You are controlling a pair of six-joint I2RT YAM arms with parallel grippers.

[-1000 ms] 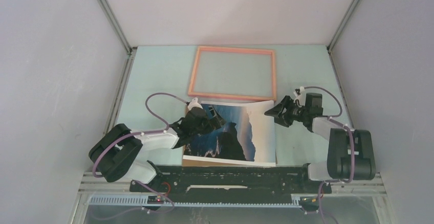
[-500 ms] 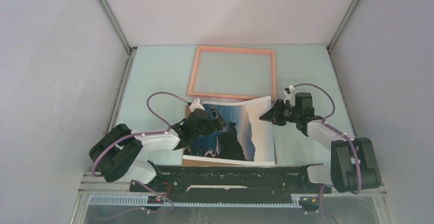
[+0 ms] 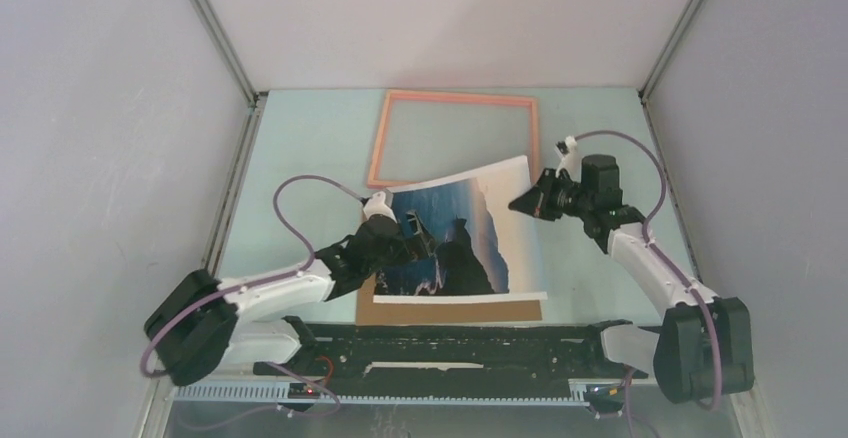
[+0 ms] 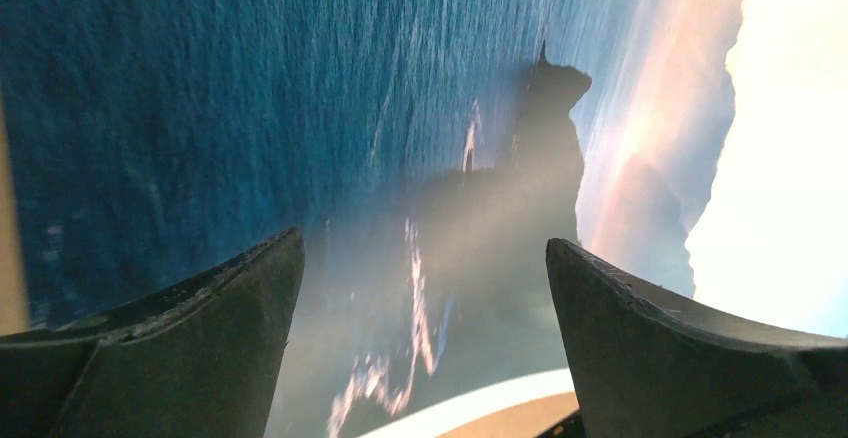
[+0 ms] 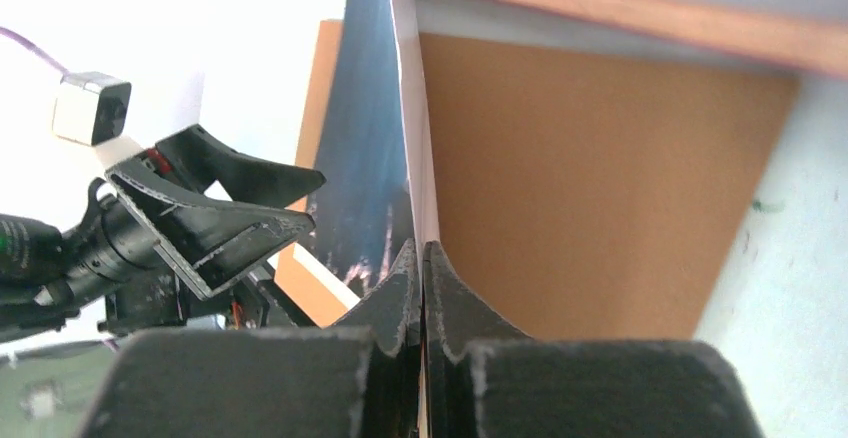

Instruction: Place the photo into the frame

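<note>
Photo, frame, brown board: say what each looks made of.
The photo: thin printed paper, maybe slightly glossy; it bows where its edge is pinched. The frame: salmon border, wood or plastic, unclear; clear pane, glass or acrylic, with the table showing through. The brown board: matte cardboard or fibreboard, flat and uniform.

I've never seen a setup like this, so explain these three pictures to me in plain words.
Two robot arms stand at the near edge of a pale table. One picture looks down from above; the other two come from a camera on each wrist. On the table lie an orange frame and a brown board. The right tool is shut on one edge of the photo, holding that side raised so the sheet bends. The left tool is open over the photo's other side; whether it touches is unclear.
</note>
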